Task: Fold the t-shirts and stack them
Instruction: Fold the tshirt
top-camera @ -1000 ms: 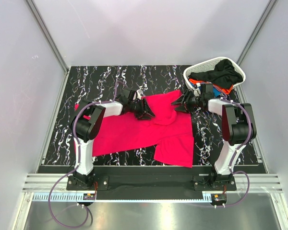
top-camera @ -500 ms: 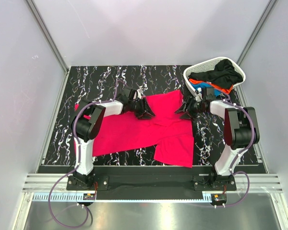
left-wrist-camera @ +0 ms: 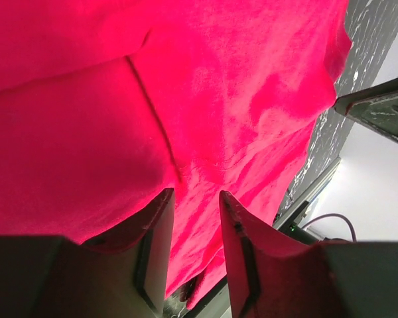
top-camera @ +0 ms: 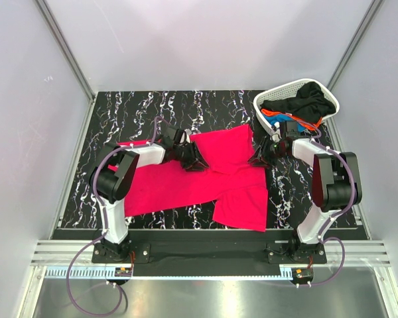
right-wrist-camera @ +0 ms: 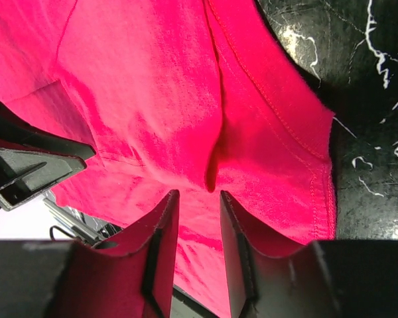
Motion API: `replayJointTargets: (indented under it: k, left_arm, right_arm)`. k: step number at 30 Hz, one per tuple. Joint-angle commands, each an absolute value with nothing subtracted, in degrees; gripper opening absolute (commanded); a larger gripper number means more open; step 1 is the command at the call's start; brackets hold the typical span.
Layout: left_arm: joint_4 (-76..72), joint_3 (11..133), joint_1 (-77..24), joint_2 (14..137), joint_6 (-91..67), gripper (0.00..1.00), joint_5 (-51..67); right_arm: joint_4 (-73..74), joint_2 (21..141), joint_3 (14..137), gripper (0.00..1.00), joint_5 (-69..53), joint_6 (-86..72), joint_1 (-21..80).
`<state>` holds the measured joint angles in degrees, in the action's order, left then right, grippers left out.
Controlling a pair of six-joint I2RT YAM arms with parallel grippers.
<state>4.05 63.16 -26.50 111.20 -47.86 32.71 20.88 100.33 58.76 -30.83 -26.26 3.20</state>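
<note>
A large pinkish-red t-shirt (top-camera: 212, 173) lies spread on the black marbled table (top-camera: 152, 109), with a sleeve or flap hanging toward the near edge. My left gripper (top-camera: 196, 159) is low over the shirt's upper left part, jaws apart with only cloth (left-wrist-camera: 219, 99) seen beyond them (left-wrist-camera: 196, 195). My right gripper (top-camera: 257, 158) is low at the shirt's right edge, jaws apart over a fold in the cloth (right-wrist-camera: 152, 86), nothing pinched (right-wrist-camera: 194, 199). Black (top-camera: 308, 99), orange (top-camera: 272, 113) and blue (top-camera: 288, 123) shirts lie in the basket.
The white lattice basket (top-camera: 278, 90) stands at the back right corner, just behind the right arm. Grey walls and metal rails enclose the table. Bare table shows behind the shirt and at the far left.
Both grippers have moved apart and toward the near side: the left one left, the right one to the shirt's right edge. The shirt's upper part now lies flatter and wider.
</note>
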Motion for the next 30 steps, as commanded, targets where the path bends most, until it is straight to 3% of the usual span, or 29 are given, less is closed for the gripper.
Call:
replayJointTargets:
  k: [1, 16, 20, 25, 30]
  left_arm:
    - [3.25, 63.28, -27.07, 111.27, -49.74, 0.39, 31.55]
    - [4.92, 68.20, -28.04, 116.19, -50.36, 0.38, 30.94]
    - [5.62, 68.91, -28.04, 116.54, -49.66, 0.25, 30.94]
    - [7.11, 68.91, -27.95, 115.58, -48.61, 0.18, 30.50]
    - [7.73, 68.64, -28.04, 114.61, -48.60, 0.26, 30.76]
  right_arm:
    - [19.95, 101.42, 59.24, 0.37, -32.16, -25.75, 3.08]
    - [19.34, 102.21, 58.36, 0.36, -33.40, -26.46, 4.04]
    - [19.16, 103.01, 58.62, 0.37, -33.31, -26.28, 4.48]
    - [19.07, 104.41, 59.68, 0.36, -33.31, -26.54, 4.92]
    - [18.72, 104.76, 60.91, 0.35, -32.96, -26.98, 4.92]
